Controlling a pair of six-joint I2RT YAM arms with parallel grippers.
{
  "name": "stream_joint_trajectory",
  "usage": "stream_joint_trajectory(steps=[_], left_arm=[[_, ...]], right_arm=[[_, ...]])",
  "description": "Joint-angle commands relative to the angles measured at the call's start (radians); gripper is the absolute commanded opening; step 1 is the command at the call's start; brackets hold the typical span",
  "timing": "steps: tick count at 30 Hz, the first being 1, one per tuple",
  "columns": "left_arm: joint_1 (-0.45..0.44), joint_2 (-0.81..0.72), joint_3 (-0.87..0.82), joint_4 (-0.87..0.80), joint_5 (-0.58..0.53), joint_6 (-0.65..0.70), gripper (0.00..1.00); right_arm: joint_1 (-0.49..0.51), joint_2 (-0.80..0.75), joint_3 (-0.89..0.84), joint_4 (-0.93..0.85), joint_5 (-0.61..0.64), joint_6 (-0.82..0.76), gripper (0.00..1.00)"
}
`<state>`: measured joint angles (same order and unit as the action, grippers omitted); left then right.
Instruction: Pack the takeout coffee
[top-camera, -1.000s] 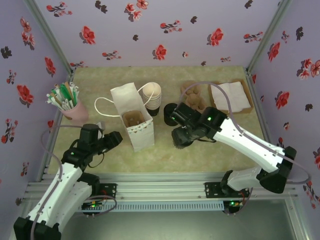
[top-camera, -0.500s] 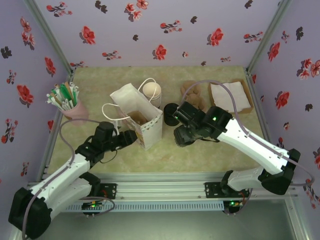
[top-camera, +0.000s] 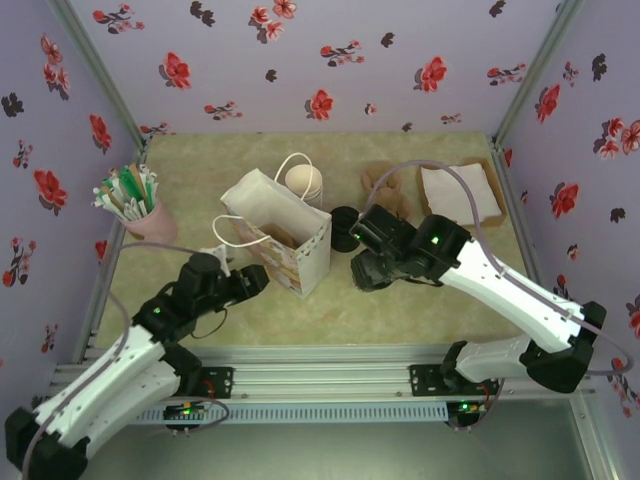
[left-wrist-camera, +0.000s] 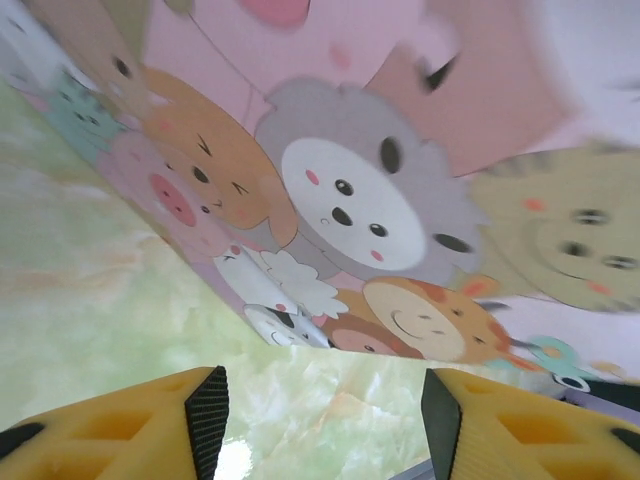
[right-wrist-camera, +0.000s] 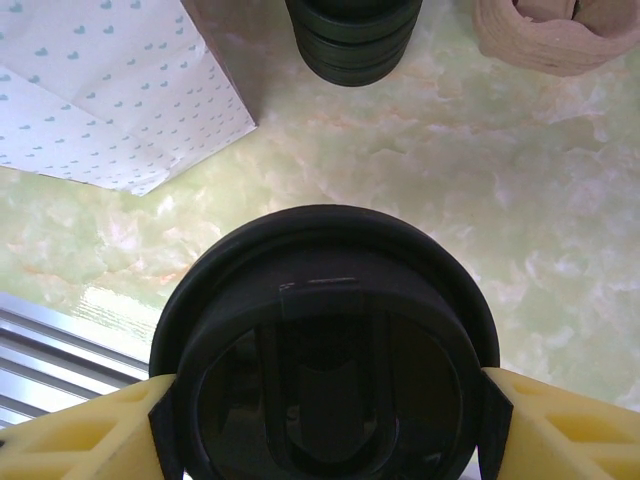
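Observation:
The takeout coffee (right-wrist-camera: 325, 350), a dark cup with a black lid, sits between the yellow fingers of my right gripper (right-wrist-camera: 327, 415), which is shut on it. From above, the right gripper (top-camera: 366, 266) hangs just right of the white paper bag (top-camera: 280, 232), whose mouth is open and tilted. The left gripper (top-camera: 252, 281) is at the bag's near-left corner. Its jaws (left-wrist-camera: 325, 420) stand open with nothing between them, facing the bag's cartoon-animal side (left-wrist-camera: 350, 200) close up.
A squat stack of black lids (top-camera: 345, 217) stands between the bag and the brown cup carrier (top-camera: 386, 196). Lidless cups (top-camera: 304, 183) stand behind the bag. A tray of napkins (top-camera: 462, 193) is at the back right, a pink cup of stirrers (top-camera: 134, 205) at the left.
The left gripper came in against the bag, which slid right and turned. The gripper has since drawn back slightly and opened a little. The right gripper drifted slightly right with the cup.

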<state>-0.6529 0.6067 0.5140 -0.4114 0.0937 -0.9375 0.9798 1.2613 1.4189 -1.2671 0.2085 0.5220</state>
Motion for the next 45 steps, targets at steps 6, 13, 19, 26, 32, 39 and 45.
stream_joint_trajectory(steps=[6,13,19,26,32,39,45], left_arm=[[-0.001,0.006,0.46,-0.491,-0.235,0.181,0.61],[0.078,0.376,0.993,-0.647,-0.305,0.402,0.66],[0.345,0.681,1.256,-0.642,-0.075,0.462,0.63],[0.494,0.964,1.361,-0.621,0.123,0.472,0.46],[0.501,1.095,1.317,-0.601,0.207,0.486,0.27],[0.497,1.091,1.171,-0.529,0.237,0.478,0.22],[0.46,1.085,1.093,-0.475,0.254,0.468,0.21]], right_arm=[[0.004,-0.048,0.015,-0.041,0.001,0.031,0.7],[0.004,-0.1,0.006,-0.053,-0.021,0.022,0.7],[-0.004,-0.114,0.025,-0.061,-0.007,0.005,0.71],[-0.022,-0.092,0.071,-0.073,-0.003,-0.016,0.72],[-0.023,-0.07,0.151,-0.108,-0.008,-0.022,0.72],[-0.023,-0.068,0.276,-0.167,-0.033,-0.027,0.71],[-0.023,-0.077,0.39,-0.184,-0.107,-0.055,0.71]])
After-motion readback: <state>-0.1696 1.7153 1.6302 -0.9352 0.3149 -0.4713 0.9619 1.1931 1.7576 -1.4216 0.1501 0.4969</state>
